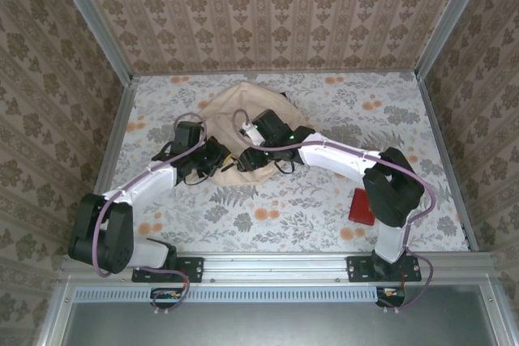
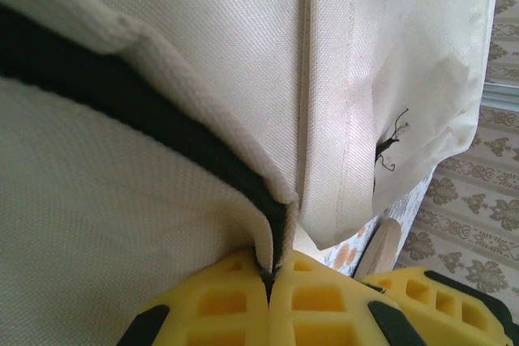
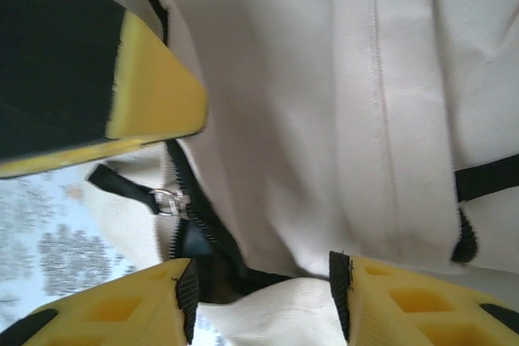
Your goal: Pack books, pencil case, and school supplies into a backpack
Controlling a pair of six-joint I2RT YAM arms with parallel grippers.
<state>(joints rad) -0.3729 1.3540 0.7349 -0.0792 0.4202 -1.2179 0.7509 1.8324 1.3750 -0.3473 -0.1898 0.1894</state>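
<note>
- The backpack (image 1: 235,107) lies at the far middle of the table (image 1: 324,216), a cream mound. Both wrists cover its near half in the top view, so its outline there is partly hidden.
- The left gripper (image 1: 215,160) is a dark cluster at the bag's near-left edge, and its fingertips cannot be made out from above.
- From the left wrist, the left gripper (image 2: 270,281) has its yellow fingers (image 2: 227,305) pressed together on a folded rim of the backpack (image 2: 162,62). The rim's dark zipper tape (image 2: 162,127) runs down into the pinch. The frame's bottom edge cuts the fingers off.
- The right gripper (image 1: 253,155) sits just beside it, over the bag's near edge.
- From the right wrist, the right gripper (image 3: 263,281) has its jaws apart. Cream fabric of the backpack (image 3: 324,79) and a dark slit lie in the gap. Whether the pads touch the cloth cannot be told.
- A metal zipper pull (image 3: 166,198) with a dark tab hangs beside the slit, slightly blurred.
- A black-and-yellow block (image 3: 73,62) fills the upper-left corner, cut off by the frame. It is too close to identify.
- A red pouch (image 1: 361,204) lies near the right arm, partly hidden under its elbow.
</note>
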